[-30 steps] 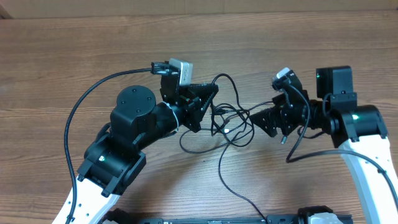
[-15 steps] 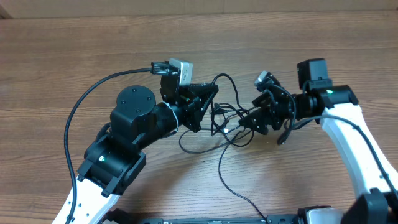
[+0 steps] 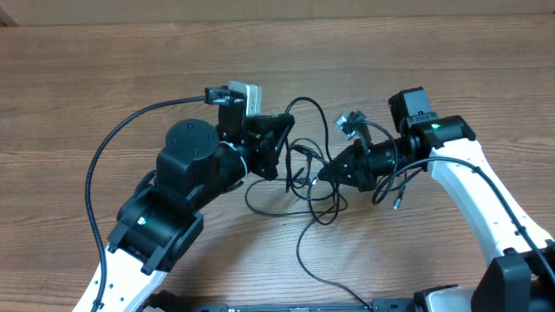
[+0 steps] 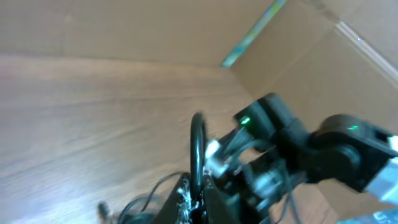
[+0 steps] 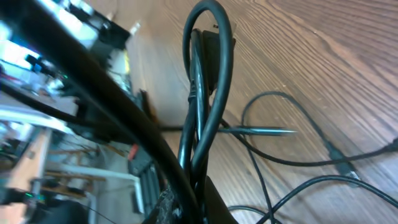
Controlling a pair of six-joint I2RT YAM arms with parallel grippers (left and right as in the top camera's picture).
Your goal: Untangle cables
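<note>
Cables (image 3: 310, 178) hung in a tangled bunch above the wood table (image 3: 87, 78), right between the left claw (image 3: 288, 147) and the right claw (image 3: 325, 173), and each claw was pinched tight on a loop of them.

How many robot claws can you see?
2. The left gripper sits just left of the tangle, shut on the cables. The right gripper meets it from the right side, shut on the cables too. No other claw shows, and none seems hidden.
</note>
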